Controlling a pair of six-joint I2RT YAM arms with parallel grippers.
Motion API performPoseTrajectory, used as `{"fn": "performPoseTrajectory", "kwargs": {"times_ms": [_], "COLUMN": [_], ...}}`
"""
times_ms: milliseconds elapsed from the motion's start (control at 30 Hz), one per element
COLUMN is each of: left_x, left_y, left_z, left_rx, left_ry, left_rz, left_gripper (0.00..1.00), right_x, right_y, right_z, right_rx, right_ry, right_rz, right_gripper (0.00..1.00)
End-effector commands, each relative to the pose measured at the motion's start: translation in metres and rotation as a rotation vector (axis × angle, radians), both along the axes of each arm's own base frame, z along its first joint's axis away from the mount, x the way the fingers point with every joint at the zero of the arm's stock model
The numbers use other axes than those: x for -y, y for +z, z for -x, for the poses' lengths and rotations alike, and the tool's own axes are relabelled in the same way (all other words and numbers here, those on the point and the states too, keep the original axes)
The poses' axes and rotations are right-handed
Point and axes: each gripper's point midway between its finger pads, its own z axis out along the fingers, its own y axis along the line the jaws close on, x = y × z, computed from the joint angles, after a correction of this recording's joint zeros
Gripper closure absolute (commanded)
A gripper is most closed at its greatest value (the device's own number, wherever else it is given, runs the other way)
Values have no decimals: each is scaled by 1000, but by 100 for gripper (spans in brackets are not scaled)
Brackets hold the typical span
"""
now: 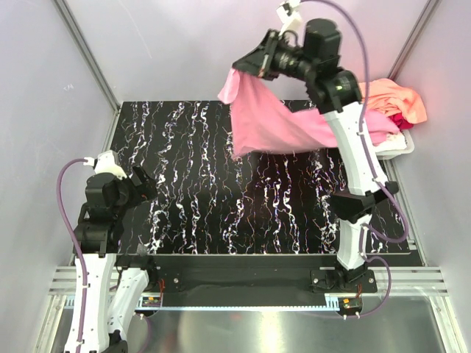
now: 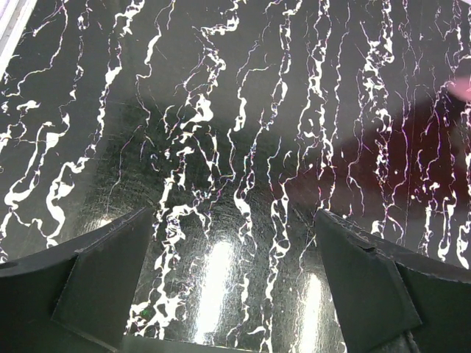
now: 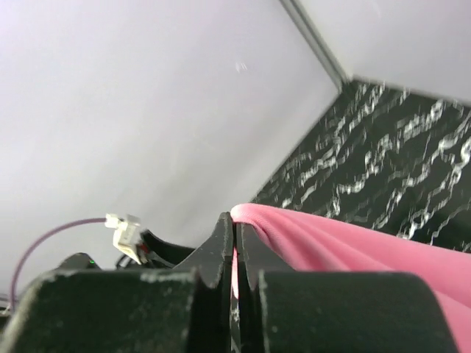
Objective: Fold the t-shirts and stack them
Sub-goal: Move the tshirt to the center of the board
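My right gripper [image 1: 241, 68] is raised high over the back of the table and is shut on the pink t-shirt [image 1: 268, 121]. The shirt hangs from the jaws and stretches to the tub at the right. In the right wrist view the pink cloth [image 3: 346, 246] is pinched between the closed fingers [image 3: 235, 235]. A peach-orange t-shirt [image 1: 394, 97], a crimson one [image 1: 401, 122] and a white one [image 1: 388, 144] lie heaped in the tub. My left gripper [image 1: 151, 184] is open and empty, well above the table's left side; its fingers [image 2: 110, 279] show above bare table.
The table [image 1: 206, 198] has a black marbled top with white veins. The grey tub [image 1: 407, 147] stands at the back right edge. Pale walls close in the back and both sides. A metal rail runs along the near edge by the arm bases.
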Motion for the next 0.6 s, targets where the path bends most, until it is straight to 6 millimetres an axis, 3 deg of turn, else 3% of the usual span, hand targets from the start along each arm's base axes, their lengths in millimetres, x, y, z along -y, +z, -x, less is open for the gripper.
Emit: {"fn": "performPoseTrajectory", "kwargs": {"times_ms": [0, 167, 200, 267, 300, 367, 467, 500, 533, 567], "left_x": [-5, -5, -5, -4, -2, 0, 0, 0, 0, 0], "left_y": [8, 8, 8, 9, 10, 11, 13, 13, 14, 14], "left_z": [-7, -6, -6, -6, -6, -6, -5, -5, -5, -4], "left_rx": [43, 44, 44, 52, 53, 61, 73, 76, 78, 81], "left_ry": [27, 30, 27, 21, 10, -2, -7, -4, -4, -4], "left_rz": [-5, -6, -5, -6, -2, -2, 0, -1, -1, -1], "left_gripper": [1, 1, 1, 1, 1, 1, 2, 2, 2, 2], "right_x": [24, 30, 29, 32, 26, 15, -19, -26, -42, -53], "right_y": [72, 60, 39, 44, 14, 9, -22, -15, -29, -31], "right_z": [27, 26, 17, 28, 20, 33, 38, 41, 31, 30], "right_rx": [174, 140, 94, 102, 18, 9, -41, -28, -52, -56], "right_ry": [9, -27, -38, -38, -33, -8, 24, 32, 41, 44], "right_rz": [-115, -70, -37, -58, -38, -46, 0, -10, 5, 6], "right_gripper": [100, 100, 100, 100, 100, 100, 100, 100, 100, 100]}}
